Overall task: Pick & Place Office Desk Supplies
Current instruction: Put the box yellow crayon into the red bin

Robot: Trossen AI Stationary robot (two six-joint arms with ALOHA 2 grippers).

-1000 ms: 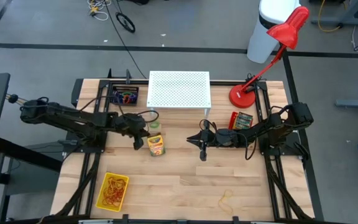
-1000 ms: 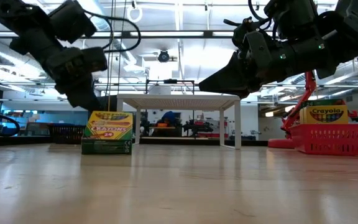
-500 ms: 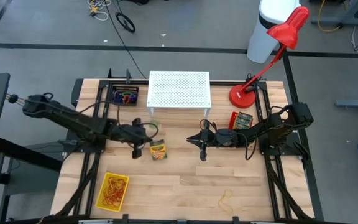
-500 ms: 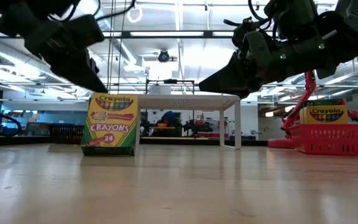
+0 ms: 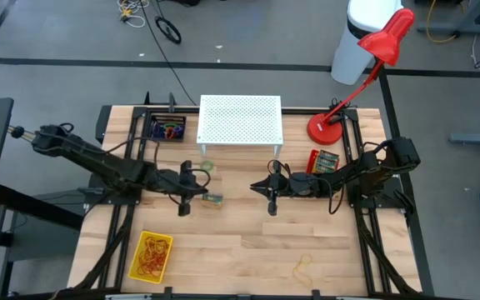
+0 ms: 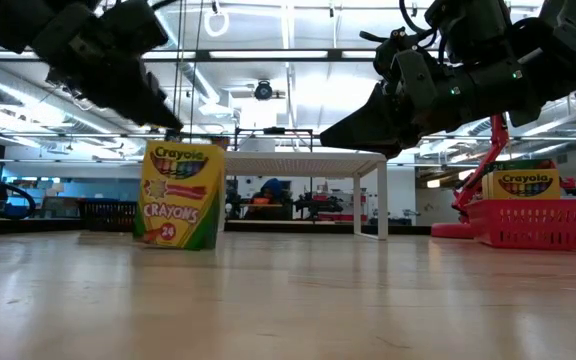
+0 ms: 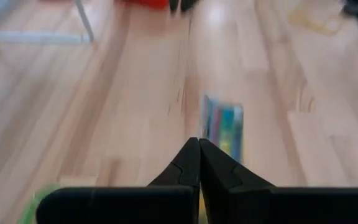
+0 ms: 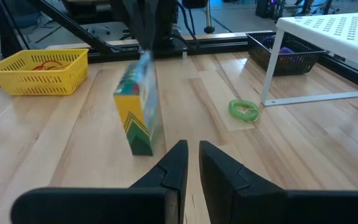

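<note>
A yellow-and-green crayon box (image 5: 213, 198) stands on its bottom end near the table's middle, a little tilted (image 6: 178, 197); its top shows blurred (image 8: 140, 62). My left gripper (image 5: 198, 192) is shut and hangs just over the box's top (image 6: 171, 127), slanting down from the table's left. I cannot tell whether it touches the box. In the left wrist view its shut fingers (image 7: 199, 146) point at the box's top (image 7: 222, 127). My right gripper (image 5: 255, 188) waits to the right of the box, level and clear of it, shut but for a thin slit (image 8: 193, 149), with nothing in it.
A green coil loop (image 5: 207, 167) lies by the white perforated stand (image 5: 240, 119). A black basket (image 5: 167, 129) of coloured loops is far left. A yellow basket (image 5: 150, 256) of rubber bands is near left. A red basket (image 5: 323, 161) holds another crayon box, by the red lamp (image 5: 332, 125). Loose rubber bands (image 5: 305, 267) lie near the front.
My left gripper, shut throughout, has swung toward the table's near edge, risen and rolled. The crayon box has gone from leaning far back, its face up, to standing nearly upright on its bottom end, which has stayed about where it was.
</note>
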